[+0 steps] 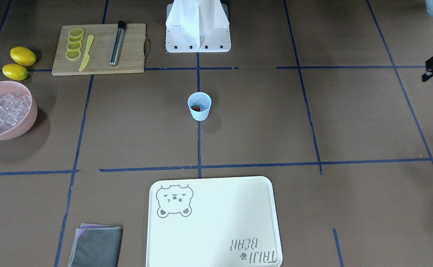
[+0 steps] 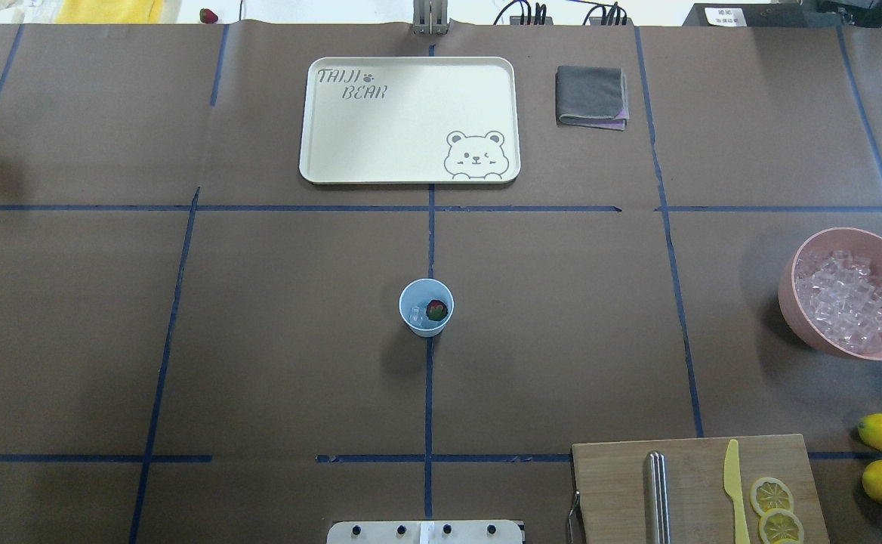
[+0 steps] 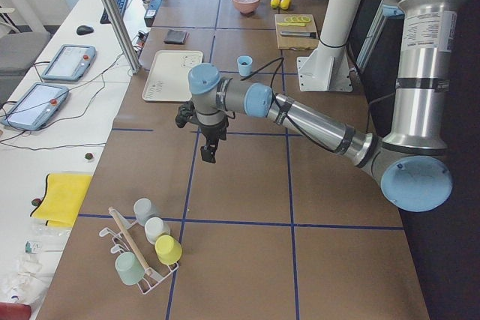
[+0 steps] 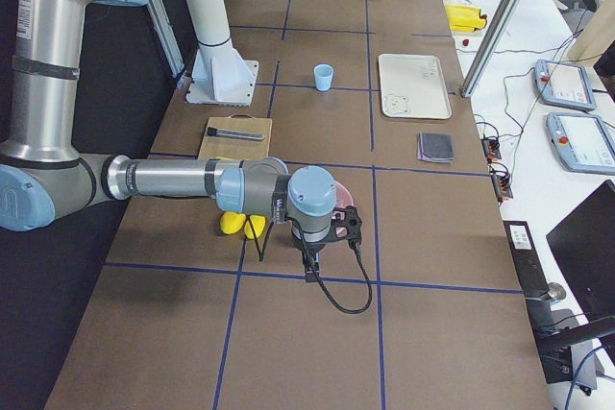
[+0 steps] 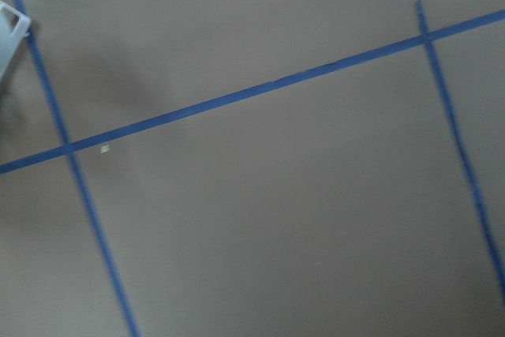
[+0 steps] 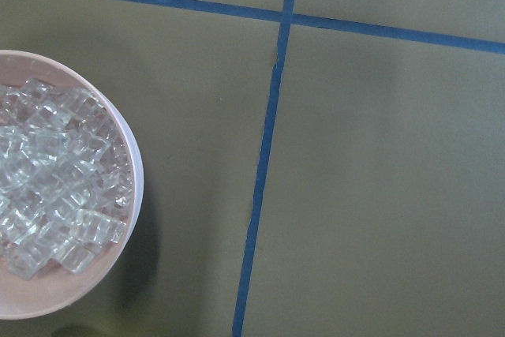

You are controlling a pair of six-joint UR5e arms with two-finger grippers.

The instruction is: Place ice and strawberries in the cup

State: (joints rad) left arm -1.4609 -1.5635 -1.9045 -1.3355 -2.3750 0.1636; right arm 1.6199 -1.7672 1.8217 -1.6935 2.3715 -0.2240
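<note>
Standing mid-counter, the cup holds the strawberry and some ice. The pink bowl (heaped with cubes) and tray sit well apart. Both arms reach high over opposite ends; I cannot tell whether the left pincer or right pincer is apart or together.

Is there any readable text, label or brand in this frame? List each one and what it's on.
"TAIJI BEAR": printed in grey in one corner of the cream tray, with a small paw mark. A bear face is drawn in the opposite corner.
White label beyond the table's far edge: the print is too small to read.
No other text is legible.
</note>
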